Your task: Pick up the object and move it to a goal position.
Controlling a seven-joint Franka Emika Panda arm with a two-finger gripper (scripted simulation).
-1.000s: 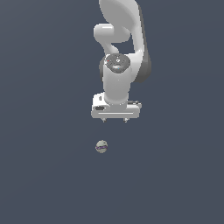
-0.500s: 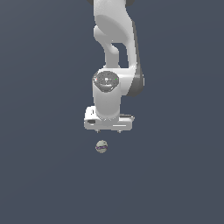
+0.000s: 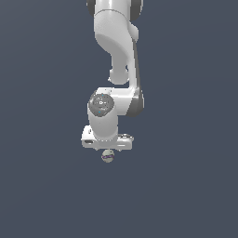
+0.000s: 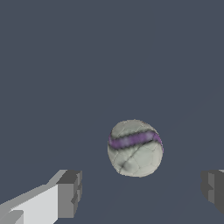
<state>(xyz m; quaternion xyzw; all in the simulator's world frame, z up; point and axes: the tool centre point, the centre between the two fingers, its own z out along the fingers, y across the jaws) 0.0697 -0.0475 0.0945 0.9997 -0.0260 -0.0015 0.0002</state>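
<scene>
While the tool [image 4: 140, 192] hangs with fingers spread apart, the ball [image 4: 135, 148] sits beyond their tips, untouched

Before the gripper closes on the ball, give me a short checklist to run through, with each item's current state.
1. Gripper open: ok, both fingers stand wide apart in the wrist view.
2. Ball between the finger lines: ok, it sits ahead of the gap, touching neither finger.
3. Ball centred in the gap: not ok, it lies somewhat nearer one finger.
4. Fingers low enough to straddle the ball: not yet; in the exterior view the ball shows just under the gripper.
5. Ball at rest: ok, it has stayed in the same spot.
6. Nothing else near the ball: ok, only the plain dark surface shows.
</scene>
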